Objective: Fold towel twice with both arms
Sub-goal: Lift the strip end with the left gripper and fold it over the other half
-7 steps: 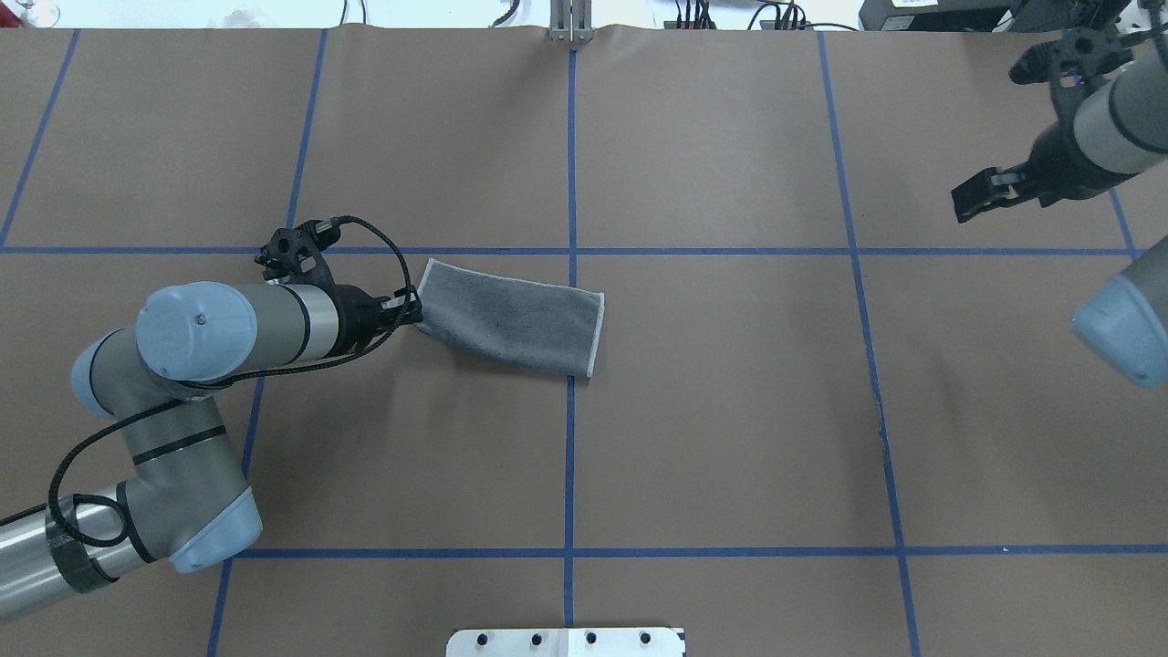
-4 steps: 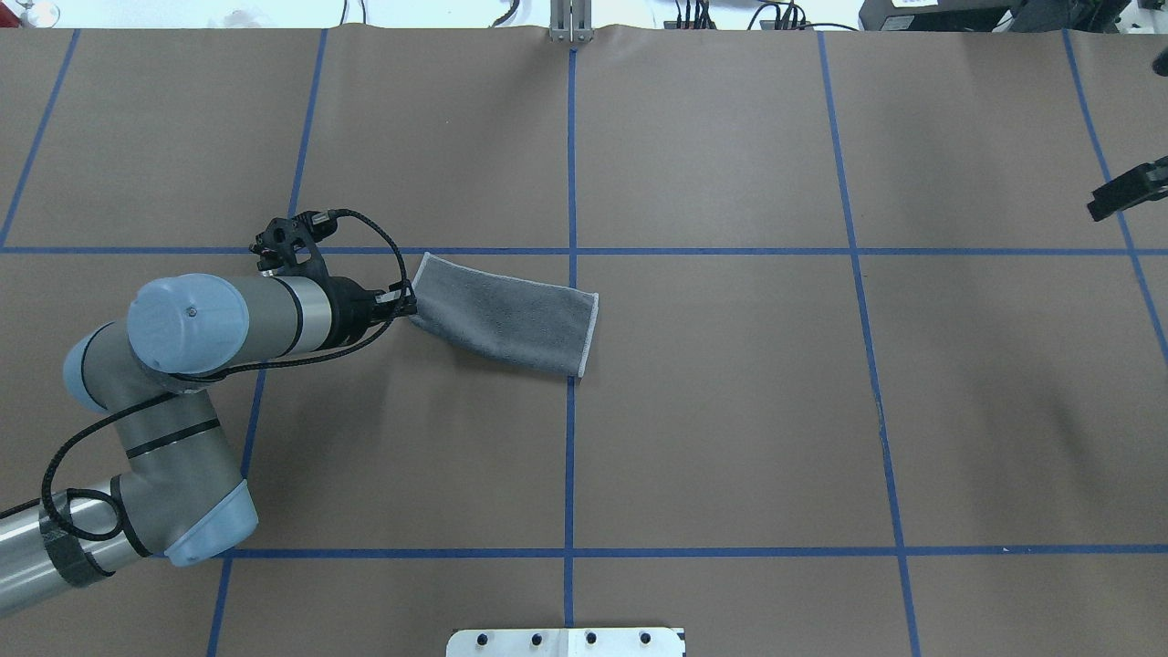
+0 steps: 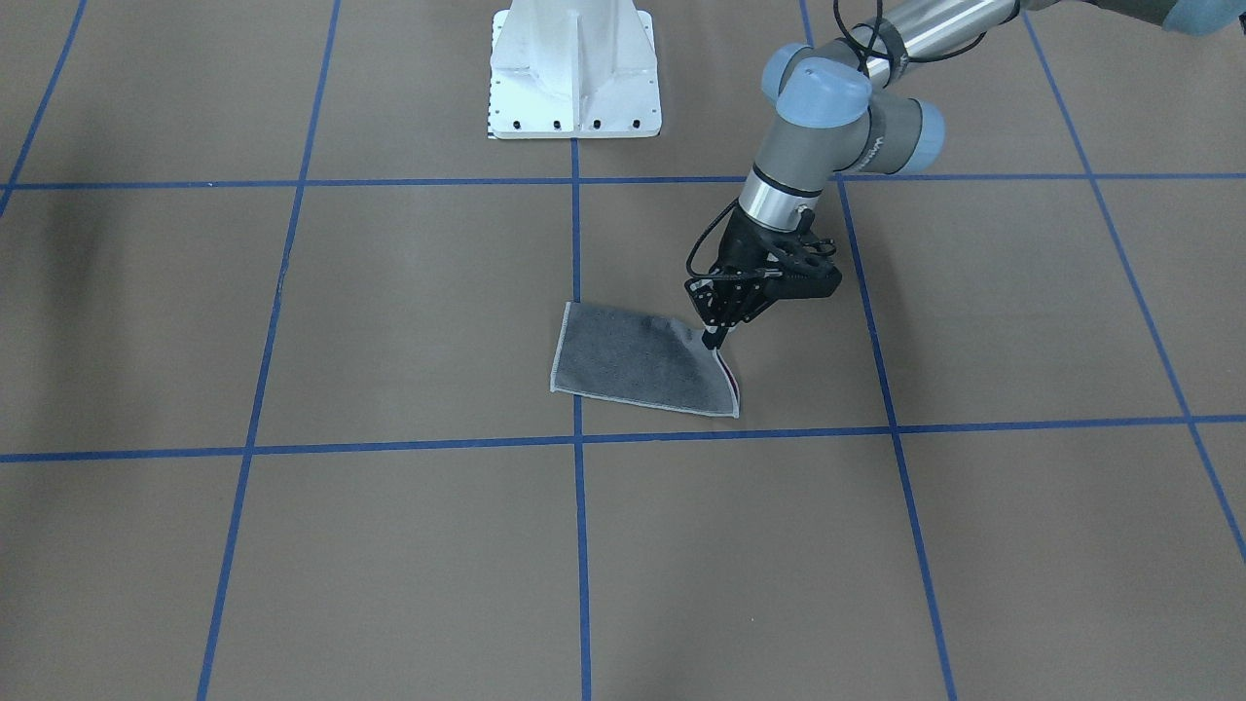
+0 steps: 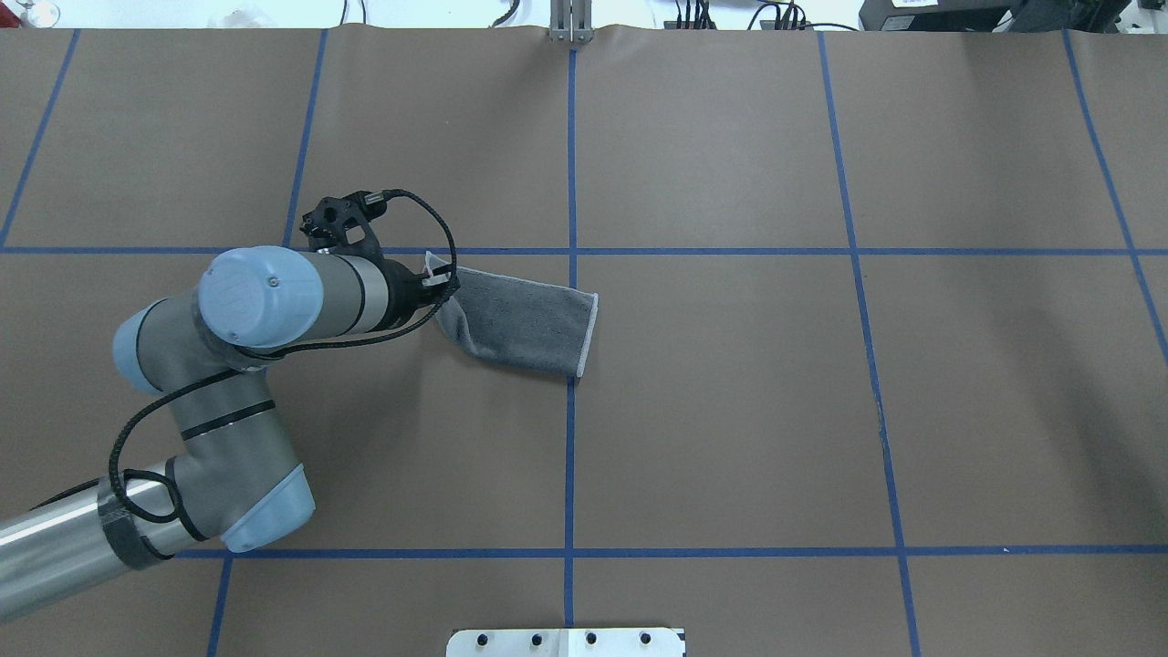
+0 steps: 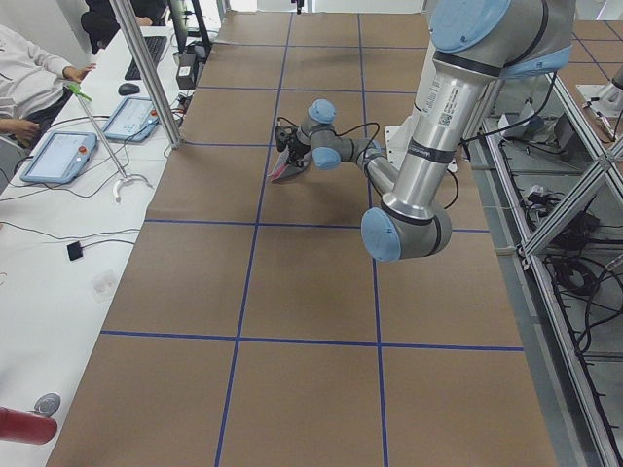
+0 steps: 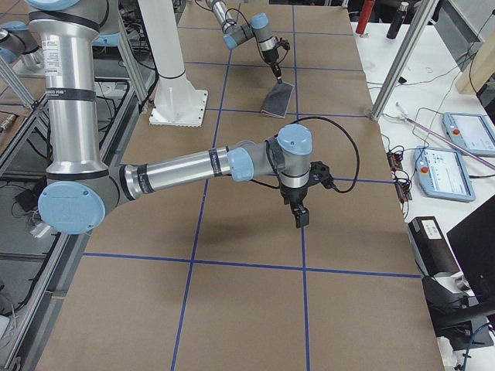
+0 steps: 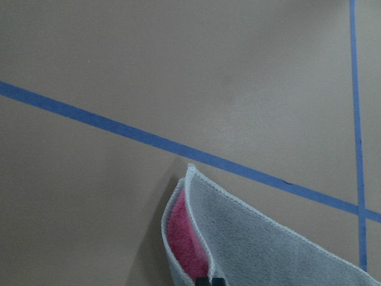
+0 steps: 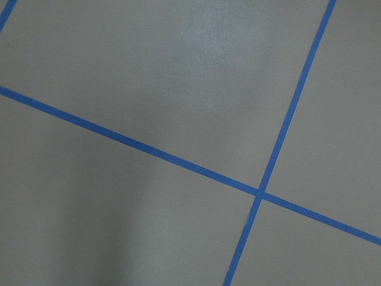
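Black, the left two-finger gripper (image 3: 714, 337) is clamped on the raised left end of the folded dark grey terry towel (image 3: 628, 362), pink showing inside. The towel's right end lies on the brown table (image 4: 730, 429) at the centre blue line (image 4: 569, 456). The right gripper (image 6: 300, 216), well right of the towel, is open.

- towel (image 7: 256, 244): cut off by the left wrist view's lower edge; pink inner face shows only as a sliver; small but visible in the exterior left view.
- left gripper (image 7: 209, 280): only its tip ends show, at that same edge.
- right gripper (image 6: 300, 218): seen in one side view only; jaws open.
- left arm (image 4: 55, 547): cropped at the overhead view's left edge.
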Robot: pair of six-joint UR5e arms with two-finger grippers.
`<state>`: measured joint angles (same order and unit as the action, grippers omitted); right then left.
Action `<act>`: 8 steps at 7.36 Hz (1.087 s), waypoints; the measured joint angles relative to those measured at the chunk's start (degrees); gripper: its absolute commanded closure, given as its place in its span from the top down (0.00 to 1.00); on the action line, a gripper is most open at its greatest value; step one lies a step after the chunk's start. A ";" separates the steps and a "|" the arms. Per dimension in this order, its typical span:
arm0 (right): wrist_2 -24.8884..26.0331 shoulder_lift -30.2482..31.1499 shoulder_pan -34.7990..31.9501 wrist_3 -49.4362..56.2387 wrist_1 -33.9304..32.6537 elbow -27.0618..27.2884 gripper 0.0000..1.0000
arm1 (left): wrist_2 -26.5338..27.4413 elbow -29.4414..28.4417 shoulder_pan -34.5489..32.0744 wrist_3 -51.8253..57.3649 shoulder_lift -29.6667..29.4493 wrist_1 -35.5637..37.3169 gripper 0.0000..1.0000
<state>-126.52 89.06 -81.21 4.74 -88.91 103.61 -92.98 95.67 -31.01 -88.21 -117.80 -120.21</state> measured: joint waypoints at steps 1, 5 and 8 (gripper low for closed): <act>-0.08 0.09 -0.12 0.10 0.03 -0.04 1.00 | 1.41 -0.75 1.07 -0.02 -3.15 2.42 0.00; -0.24 0.10 -0.27 -0.07 0.03 -0.07 1.00 | 7.22 -5.15 7.61 0.02 -11.88 4.51 0.00; -0.30 0.06 -0.42 -0.08 0.00 -0.07 1.00 | 8.12 -6.46 8.93 0.10 -13.63 4.55 0.20</act>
<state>-126.82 89.12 -81.63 4.66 -88.90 103.54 -84.85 89.21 -22.08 -88.12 -131.43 -115.66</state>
